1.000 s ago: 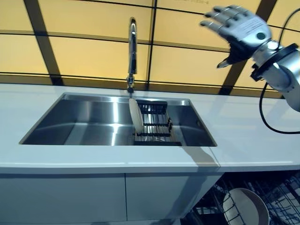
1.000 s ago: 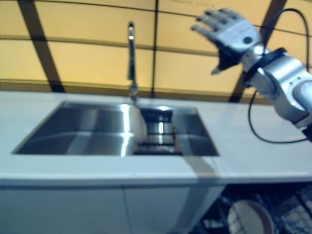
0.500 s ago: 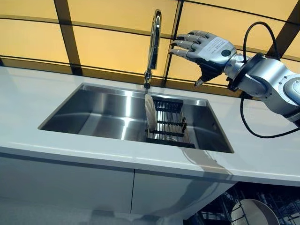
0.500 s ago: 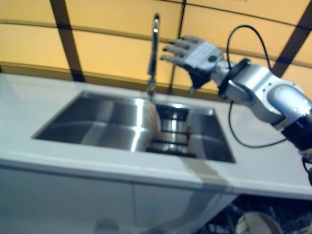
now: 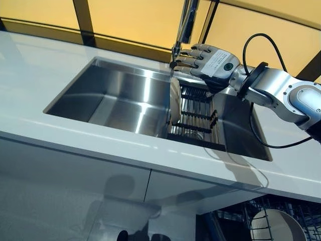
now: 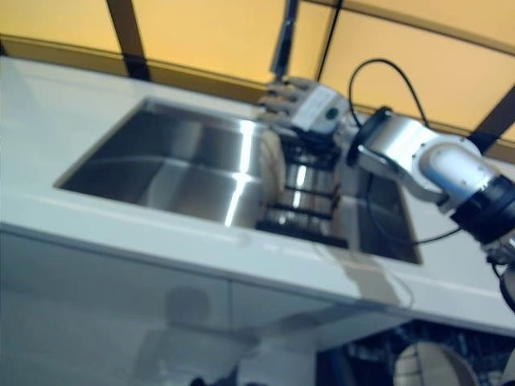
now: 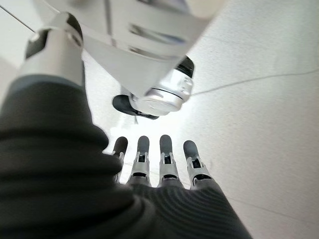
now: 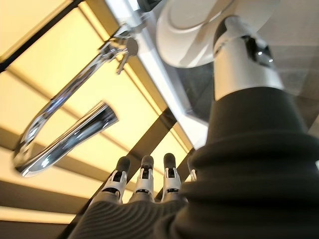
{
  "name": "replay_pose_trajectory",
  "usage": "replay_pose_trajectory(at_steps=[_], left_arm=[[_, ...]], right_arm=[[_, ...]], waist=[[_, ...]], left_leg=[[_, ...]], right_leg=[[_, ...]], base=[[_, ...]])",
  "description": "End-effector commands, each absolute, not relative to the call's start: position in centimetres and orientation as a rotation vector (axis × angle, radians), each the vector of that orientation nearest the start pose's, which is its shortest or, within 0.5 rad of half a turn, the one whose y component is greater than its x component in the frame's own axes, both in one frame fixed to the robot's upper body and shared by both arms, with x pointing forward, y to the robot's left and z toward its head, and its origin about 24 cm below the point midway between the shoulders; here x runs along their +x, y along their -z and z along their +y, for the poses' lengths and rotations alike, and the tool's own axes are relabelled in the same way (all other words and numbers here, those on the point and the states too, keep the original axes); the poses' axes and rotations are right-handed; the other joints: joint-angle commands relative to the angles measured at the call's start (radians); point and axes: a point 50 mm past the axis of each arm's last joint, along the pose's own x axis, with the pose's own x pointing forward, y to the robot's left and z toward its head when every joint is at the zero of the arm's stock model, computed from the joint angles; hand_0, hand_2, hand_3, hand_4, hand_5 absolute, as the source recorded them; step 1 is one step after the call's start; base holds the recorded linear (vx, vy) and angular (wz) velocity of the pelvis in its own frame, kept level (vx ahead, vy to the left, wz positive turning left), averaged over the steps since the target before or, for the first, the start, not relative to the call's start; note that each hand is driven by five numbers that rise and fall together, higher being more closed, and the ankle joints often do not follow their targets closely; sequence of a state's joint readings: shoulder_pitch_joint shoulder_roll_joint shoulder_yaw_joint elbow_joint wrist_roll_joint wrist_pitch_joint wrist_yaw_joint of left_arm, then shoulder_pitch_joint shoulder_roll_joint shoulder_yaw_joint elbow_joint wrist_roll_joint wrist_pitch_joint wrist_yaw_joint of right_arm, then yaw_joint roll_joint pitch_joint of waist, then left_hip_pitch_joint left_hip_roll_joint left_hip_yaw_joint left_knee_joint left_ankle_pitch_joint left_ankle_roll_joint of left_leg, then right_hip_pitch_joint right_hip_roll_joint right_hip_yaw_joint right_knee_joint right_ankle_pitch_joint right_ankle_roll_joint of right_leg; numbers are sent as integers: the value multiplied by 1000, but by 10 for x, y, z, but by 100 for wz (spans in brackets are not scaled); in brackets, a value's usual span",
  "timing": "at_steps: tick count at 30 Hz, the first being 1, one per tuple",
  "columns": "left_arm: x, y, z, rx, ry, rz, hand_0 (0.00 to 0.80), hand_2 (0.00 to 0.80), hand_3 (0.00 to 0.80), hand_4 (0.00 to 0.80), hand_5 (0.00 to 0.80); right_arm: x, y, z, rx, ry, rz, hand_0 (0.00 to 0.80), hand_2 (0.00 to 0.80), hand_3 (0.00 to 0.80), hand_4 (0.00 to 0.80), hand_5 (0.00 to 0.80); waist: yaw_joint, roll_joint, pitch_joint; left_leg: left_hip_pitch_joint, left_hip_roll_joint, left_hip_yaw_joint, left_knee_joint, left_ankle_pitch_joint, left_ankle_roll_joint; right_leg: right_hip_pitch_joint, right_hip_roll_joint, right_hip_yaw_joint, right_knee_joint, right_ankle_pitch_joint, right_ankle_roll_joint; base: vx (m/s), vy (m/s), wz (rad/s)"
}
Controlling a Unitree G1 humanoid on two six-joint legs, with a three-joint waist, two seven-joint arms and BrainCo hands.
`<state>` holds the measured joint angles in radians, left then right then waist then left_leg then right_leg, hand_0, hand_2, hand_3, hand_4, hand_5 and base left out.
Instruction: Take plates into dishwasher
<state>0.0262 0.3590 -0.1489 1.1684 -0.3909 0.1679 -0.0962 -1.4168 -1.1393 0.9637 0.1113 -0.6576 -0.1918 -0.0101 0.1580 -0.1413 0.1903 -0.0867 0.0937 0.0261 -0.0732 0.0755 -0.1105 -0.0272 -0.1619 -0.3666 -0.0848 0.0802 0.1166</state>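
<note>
Over the steel sink [image 5: 115, 95], set into the white counter [image 5: 45, 135], the right hand [image 5: 210, 61] hovers with its fingers [image 5: 186, 56] stretched out almost straight and slightly spread, palm turned down, holding nothing. Its fingertips reach close to the base of the chrome faucet [image 5: 183, 27] and sit just above the top edge of a white plate [image 5: 175, 103], which stands on edge at the left end of a dark wire rack [image 5: 198, 123] in the right part of the sink. Whether the fingertips touch the plate's rim cannot be told from the head views; the hand looks just short of it. The right wrist view shows the same loose, extended fingers [image 8: 142, 179] with the thumb [image 8: 239, 55] held apart, the curved faucet [image 8: 70, 129] past them and the plate [image 8: 194, 25] beyond the thumb, with nothing closed between them. Below the counter at the lower right, a second white plate [image 5: 277, 227] rests among the dark wires of the dishwasher rack [image 5: 235, 223]. The left hand [image 7: 149, 179] shows only in its own wrist view, with its fingers [image 7: 165, 154] straight and relaxed side by side, gripping nothing, pointed down toward a pale floor [image 7: 259, 99].
</note>
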Motion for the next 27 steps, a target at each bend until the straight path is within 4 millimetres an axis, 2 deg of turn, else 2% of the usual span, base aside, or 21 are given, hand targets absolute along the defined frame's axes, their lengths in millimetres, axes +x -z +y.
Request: replay_pose_trajectory(at_steps=[1,14,27], left_arm=[[94,148,272,-42,-244,1271,0,0,0,0,0],[101,144,276,-41,-218,1242,0,0,0,0,0],[102,144,276,-48,-220,1240,0,0,0,0,0]], right_arm=[[312,-381,-130,-2171,28,-1052,0,0,0,0,0],[314,-396,-122,-2219,142,-1081,0,0,0,0,0],[309,-402,-115,-2238,155,-1118,0,0,0,0,0]], waist=[[12,-17,28],[21,-21,99],[20,-23,93]], left_leg=[[-24,-49,5,-14,-1,23],[-75,-48,-4,-14,-1,31],[-74,-47,-3,-14,-6,29]], right_leg=[[9,-14,23,-3,38,80],[-52,-13,42,-3,55,84],[-54,-19,31,-1,54,85]], base=[[0,0,0],[-3,-6,2],[-1,-1,1]])
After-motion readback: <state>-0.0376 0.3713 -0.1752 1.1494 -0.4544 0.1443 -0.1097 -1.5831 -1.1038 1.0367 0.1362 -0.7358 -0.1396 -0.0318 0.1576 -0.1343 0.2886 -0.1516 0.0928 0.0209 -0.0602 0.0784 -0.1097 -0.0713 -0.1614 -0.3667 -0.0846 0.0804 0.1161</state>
